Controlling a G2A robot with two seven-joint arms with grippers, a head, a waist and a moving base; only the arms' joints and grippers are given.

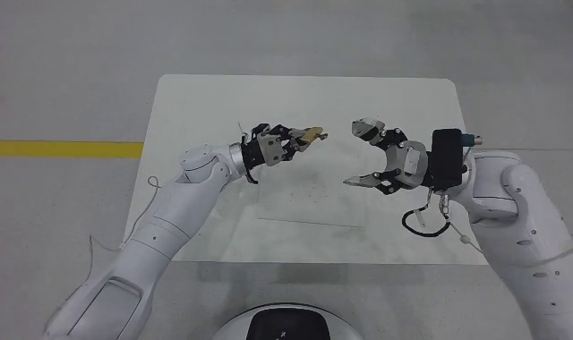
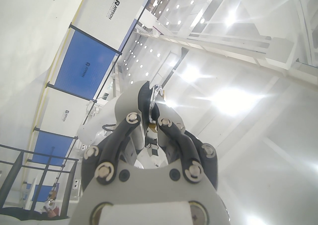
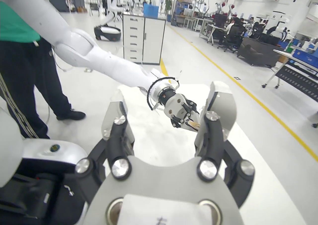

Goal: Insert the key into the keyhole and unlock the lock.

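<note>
My left gripper point(image 1: 303, 138) is held above the middle of the white table point(image 1: 206, 98), shut on a small brass padlock point(image 1: 311, 136) that sticks out toward the right arm. In the left wrist view the lock's silver shackle point(image 2: 155, 93) sits pinched between the dark finger pads point(image 2: 142, 96), with brass showing below it. My right gripper point(image 1: 355, 154) hovers a short gap to the right of the lock, facing it, open with nothing between its fingers. From the right wrist, the right gripper point(image 3: 166, 94) frames the left gripper point(image 3: 190, 121) and the brass lock point(image 3: 194, 125) just past one fingertip.
A thin clear sheet point(image 1: 309, 201) lies flat on the table beneath both grippers. A black cable loop point(image 1: 419, 224) hangs from the right wrist. The table's edges run close behind the arms at left and right.
</note>
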